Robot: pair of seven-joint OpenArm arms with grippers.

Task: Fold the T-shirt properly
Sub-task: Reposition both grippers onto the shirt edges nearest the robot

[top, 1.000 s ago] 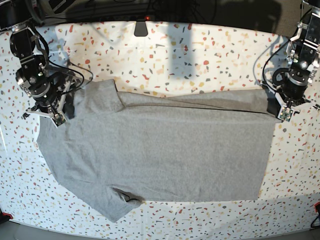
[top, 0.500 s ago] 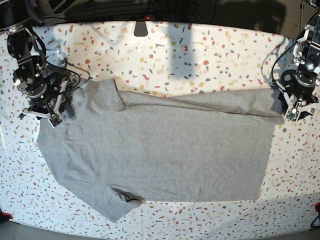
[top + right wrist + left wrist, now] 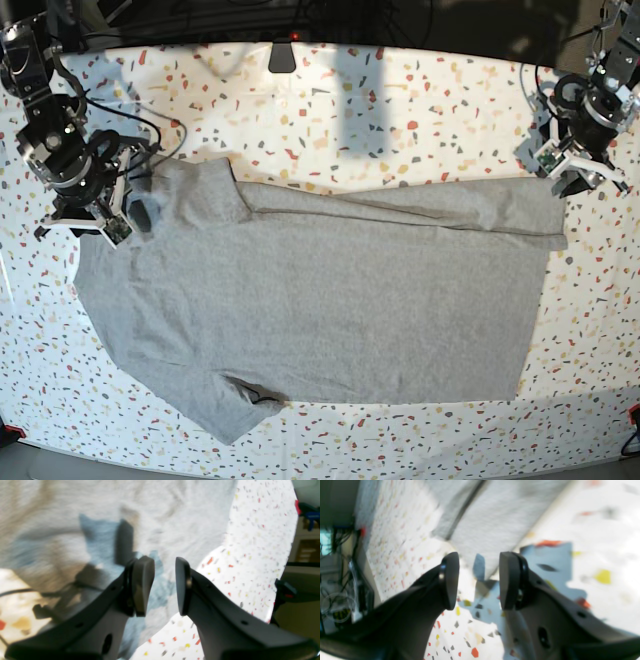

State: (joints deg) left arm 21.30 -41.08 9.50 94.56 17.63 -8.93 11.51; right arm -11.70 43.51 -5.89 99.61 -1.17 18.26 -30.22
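Gaping jaws on both grippers, empty, above T-shirt (image 3: 330, 300)

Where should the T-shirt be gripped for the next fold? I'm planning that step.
Probably the T-shirt's far long edge, at its two end corners, coming from above at each side: that edge already lies doubled over in a band, giving the open fingers a thicker lip.

Dark grey gripper (image 3: 479, 580) fingers, black rounded pads (image 3: 142, 586), looping black cables (image 3: 150, 135).
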